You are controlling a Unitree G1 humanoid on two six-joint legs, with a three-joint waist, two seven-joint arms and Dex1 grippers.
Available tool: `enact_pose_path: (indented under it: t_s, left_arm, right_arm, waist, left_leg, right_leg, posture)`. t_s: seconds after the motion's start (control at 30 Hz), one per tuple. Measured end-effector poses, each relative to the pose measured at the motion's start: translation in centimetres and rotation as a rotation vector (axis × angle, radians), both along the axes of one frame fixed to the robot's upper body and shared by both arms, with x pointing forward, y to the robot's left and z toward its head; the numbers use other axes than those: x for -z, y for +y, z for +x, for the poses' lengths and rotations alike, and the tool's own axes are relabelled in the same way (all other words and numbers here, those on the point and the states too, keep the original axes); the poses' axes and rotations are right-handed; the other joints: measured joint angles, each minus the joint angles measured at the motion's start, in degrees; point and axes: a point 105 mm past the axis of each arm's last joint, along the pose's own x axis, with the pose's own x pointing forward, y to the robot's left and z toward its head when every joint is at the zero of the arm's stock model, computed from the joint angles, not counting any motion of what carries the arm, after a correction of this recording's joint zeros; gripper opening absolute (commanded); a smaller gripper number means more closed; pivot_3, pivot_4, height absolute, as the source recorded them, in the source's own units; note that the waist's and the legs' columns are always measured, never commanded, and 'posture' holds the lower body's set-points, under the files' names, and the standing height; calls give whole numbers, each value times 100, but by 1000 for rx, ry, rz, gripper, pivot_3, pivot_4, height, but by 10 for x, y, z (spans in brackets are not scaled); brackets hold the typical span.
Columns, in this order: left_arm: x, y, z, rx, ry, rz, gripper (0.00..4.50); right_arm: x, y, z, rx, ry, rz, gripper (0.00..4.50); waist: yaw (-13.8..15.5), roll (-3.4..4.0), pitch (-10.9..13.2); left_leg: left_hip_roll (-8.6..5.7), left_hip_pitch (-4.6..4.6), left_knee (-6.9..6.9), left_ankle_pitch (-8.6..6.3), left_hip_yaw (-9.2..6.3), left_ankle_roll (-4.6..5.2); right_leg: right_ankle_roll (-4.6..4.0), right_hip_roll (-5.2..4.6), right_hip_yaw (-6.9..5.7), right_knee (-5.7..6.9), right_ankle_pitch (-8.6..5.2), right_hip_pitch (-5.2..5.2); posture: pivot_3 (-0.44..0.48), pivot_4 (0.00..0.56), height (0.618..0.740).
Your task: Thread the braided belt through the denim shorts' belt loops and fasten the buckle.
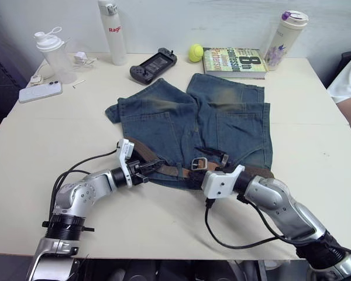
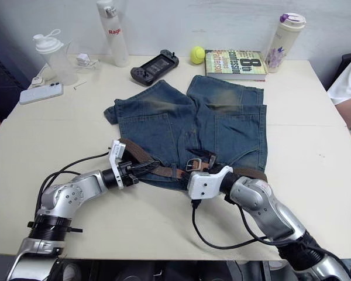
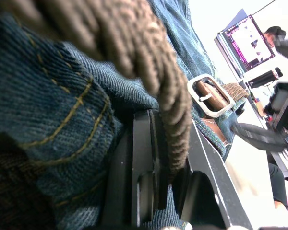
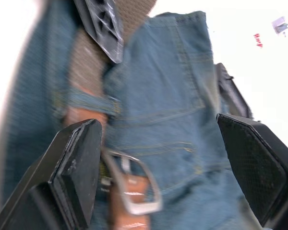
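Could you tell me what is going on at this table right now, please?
The robot is working a braided belt along the waistband of denim shorts spread on the table. The left gripper is shut on the belt near the shorts' left edge. The right gripper is open, its fingers either side of the buckle at mid-waistband. The buckle looks unfastened. A book, a ball, bottles, a game controller and a phone sit along the far side.

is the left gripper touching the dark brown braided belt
Touching: in the left wrist view the left gripper has its black fingers shut on the dark brown braided belt.
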Motion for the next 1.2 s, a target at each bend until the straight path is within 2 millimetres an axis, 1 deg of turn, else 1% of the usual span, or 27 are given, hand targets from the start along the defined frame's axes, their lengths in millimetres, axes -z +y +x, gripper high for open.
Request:
enact_pose_path:
  t_s: [0.07, 0.1, 0.17, 0.27, 0.37, 0.6, 0.9, 0.93, 1.03, 1.2]
  left_arm:
    - [0, 0, 0, 0, 1, -1, 0]
    - [0, 0, 0, 3, 2, -1, 0]
    - [0, 0, 0, -1, 1, -6, 0]
    - [1, 1, 1, -5, 8, -12, 0]
    - [1, 1, 2, -10, 11, -11, 0]
    - [2, 2, 2, -13, 14, -14, 0]
    - [2, 3, 1, -11, 14, -10, 0]
    - [2, 3, 1, -11, 14, -11, 0]
    - [2, 2, 1, -10, 16, -15, 0]
    - [3, 1, 2, -11, 15, -14, 0]
  right_arm:
    - [-3, -3, 6, 16, -32, -16, 4087]
    - [-3, -9, 12, 37, -55, -40, 4087]
    - [4, -11, 13, 29, -68, -79, 4087]
    - [17, -14, 10, 4, -84, -122, 4087]
    - [18, -12, 11, -12, -110, -139, 4087]
    - [17, 4, 17, -43, -155, -140, 4087]
    - [17, 7, 15, -49, -165, -142, 4087]
    - [17, 7, 15, -51, -166, -141, 3857]
    - [22, 7, 11, -62, -159, -154, 2838]
    - [28, 9, 7, -89, -155, -182, 486]
  waist:
    - [2, 0, 0]
    - [4, 0, 0]
    - [1, 0, 0]
    - [-8, 0, 0]
    - [-10, 0, 0]
    - [-22, 0, -1]
    - [-23, 0, -1]
    - [-23, 0, -1]
    - [-18, 0, -1]
    - [-17, 0, -1]
  left_leg:
    - [-1, 0, 2, 0, 0, 1]
    - [-1, 0, 2, 0, -1, 1]
    - [0, 0, 1, 1, -1, 1]
    - [-2, 5, 7, 2, 1, 3]
    - [1, 11, 8, 3, 0, 2]
    - [1, 12, 12, 4, 1, 0]
    - [1, 13, 12, 4, 1, 0]
    - [1, 14, 12, 4, 1, 0]
    - [1, 13, 11, 4, 1, 0]
    - [1, 13, 12, 5, 1, 0]
  right_leg:
    - [0, -1, -1, 1, 0, 2]
    - [0, -1, -1, 0, 0, 2]
    - [0, 0, -1, 2, 0, 1]
    - [0, -2, 1, 8, 0, 4]
    - [0, -1, 1, 14, 0, 6]
    - [-1, 0, 2, 29, 0, 5]
    - [-1, 0, 3, 33, 0, 4]
    - [-1, 0, 3, 34, 0, 4]
    - [-1, 0, 3, 36, 0, 4]
    - [-1, 0, 3, 37, 0, 4]
  posture:
    - [0, 150, 740]
    - [0, 150, 740]
    - [0, 150, 740]
    - [0, 150, 740]
    - [0, 150, 740]
    - [0, 150, 740]
    - [0, 150, 740]
    - [0, 150, 740]
    - [0, 150, 740]
    - [0, 150, 740]
